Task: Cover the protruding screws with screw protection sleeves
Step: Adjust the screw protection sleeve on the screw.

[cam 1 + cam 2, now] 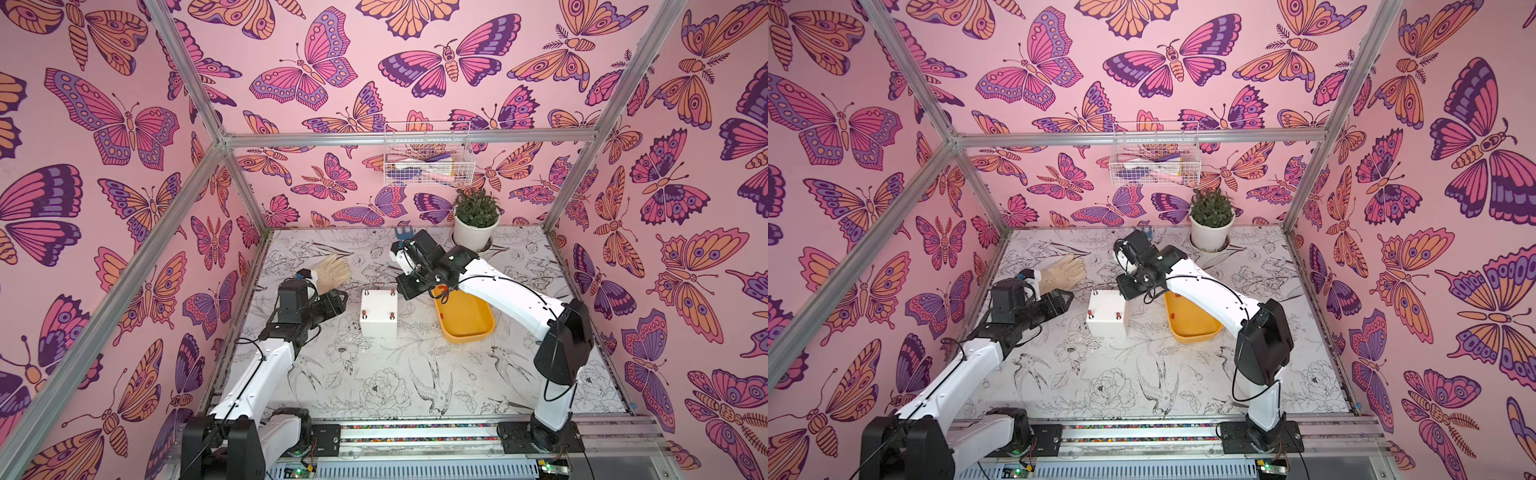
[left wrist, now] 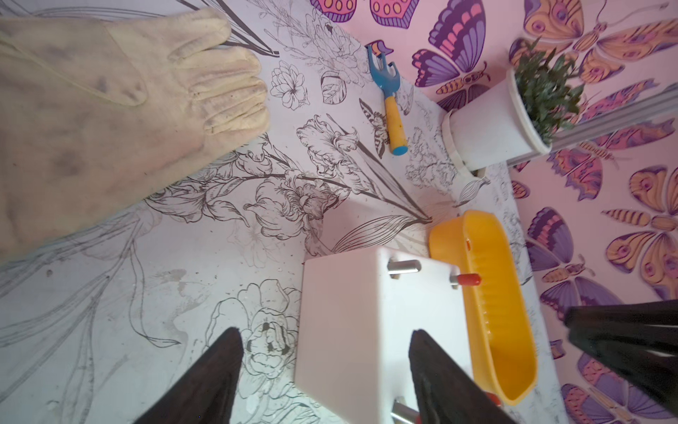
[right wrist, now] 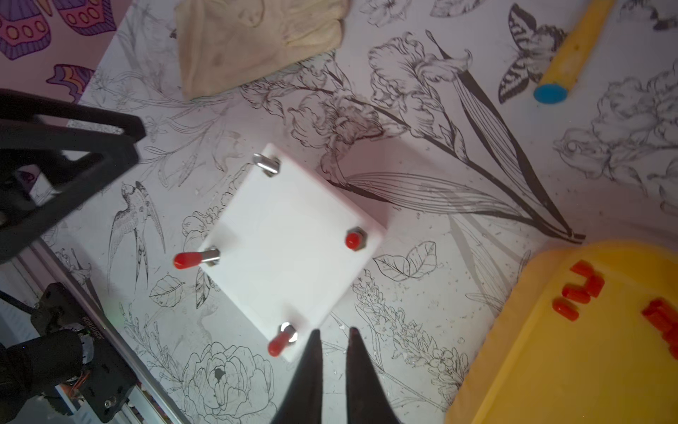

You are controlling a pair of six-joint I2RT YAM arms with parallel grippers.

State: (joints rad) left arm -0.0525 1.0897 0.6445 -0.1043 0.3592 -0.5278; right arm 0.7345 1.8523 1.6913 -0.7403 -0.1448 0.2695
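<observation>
Three of the protruding screws point(image 3: 353, 240) on the white box point(image 3: 293, 249) wear red caps. The fourth screw point(image 3: 266, 165), at the corner towards the glove point(image 3: 257, 40), is bare, so the last capping is in hand. The right tool point(image 3: 333, 332) hovers at the box's edge, jaws nearly together and seemingly empty, though blur softens the tips. The left tool point(image 2: 324, 332) waits beside the box, jaws apart. The next move calls for picking one of the screw protection sleeves point(image 3: 583, 290) from the yellow tray point(image 3: 550, 348) on the worktop point(image 3: 440, 165).
</observation>
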